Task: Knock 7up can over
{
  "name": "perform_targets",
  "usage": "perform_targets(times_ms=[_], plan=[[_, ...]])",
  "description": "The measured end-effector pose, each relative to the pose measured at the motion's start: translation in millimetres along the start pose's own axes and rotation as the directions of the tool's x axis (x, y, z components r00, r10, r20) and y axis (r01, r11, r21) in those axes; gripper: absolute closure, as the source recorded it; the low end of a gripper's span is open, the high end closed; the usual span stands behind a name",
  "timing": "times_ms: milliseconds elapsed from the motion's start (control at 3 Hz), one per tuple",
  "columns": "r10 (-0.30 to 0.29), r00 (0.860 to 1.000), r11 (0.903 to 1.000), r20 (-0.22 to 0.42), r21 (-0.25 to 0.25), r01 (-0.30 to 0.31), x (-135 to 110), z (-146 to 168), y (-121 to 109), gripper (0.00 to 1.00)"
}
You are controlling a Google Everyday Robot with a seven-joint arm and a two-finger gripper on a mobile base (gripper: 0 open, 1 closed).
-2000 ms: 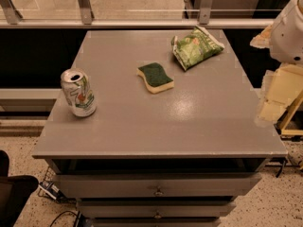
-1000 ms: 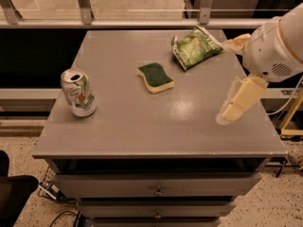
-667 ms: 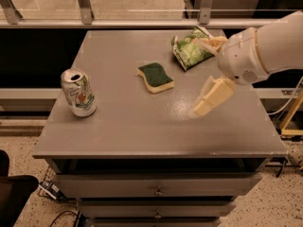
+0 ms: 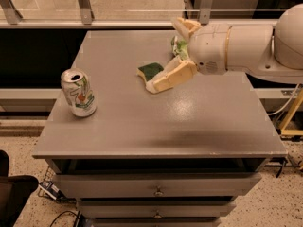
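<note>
The 7up can (image 4: 78, 92) stands upright near the left edge of the grey table (image 4: 156, 126). It has a silver top and white and green sides with a "7" and a red dot. My gripper (image 4: 164, 55) hangs over the middle of the table, to the right of the can and well apart from it. Its two cream fingers are spread open and hold nothing. The white arm (image 4: 246, 41) reaches in from the right.
A green and yellow sponge (image 4: 149, 71) lies just under the lower finger, partly hidden. A green snack bag (image 4: 178, 46) at the back is mostly hidden behind the gripper. Drawers (image 4: 156, 188) sit below the table's front edge. A railing runs behind the table.
The arm has swung in from the right edge leftward over the table, toward the sponge and the can. The can, sponge and bag have not moved.
</note>
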State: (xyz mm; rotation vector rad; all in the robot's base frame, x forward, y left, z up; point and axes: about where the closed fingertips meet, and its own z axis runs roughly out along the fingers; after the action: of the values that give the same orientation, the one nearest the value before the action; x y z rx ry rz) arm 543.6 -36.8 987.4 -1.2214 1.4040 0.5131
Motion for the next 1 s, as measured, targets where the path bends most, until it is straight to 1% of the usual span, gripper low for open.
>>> perform_targets(times_ms=[333, 667, 1000], plan=[[0.000, 1.000, 1.0000, 0.000, 0.000, 0.000, 0.0, 0.0, 0.0, 0.00], [0.040, 0.998, 0.9978, 0.051, -0.054, -0.038, 5.2, 36.3, 9.5, 0.00], [0.102, 0.988, 0.9895, 0.113, -0.114, -0.089, 11.9, 76.4, 24.2, 0.00]])
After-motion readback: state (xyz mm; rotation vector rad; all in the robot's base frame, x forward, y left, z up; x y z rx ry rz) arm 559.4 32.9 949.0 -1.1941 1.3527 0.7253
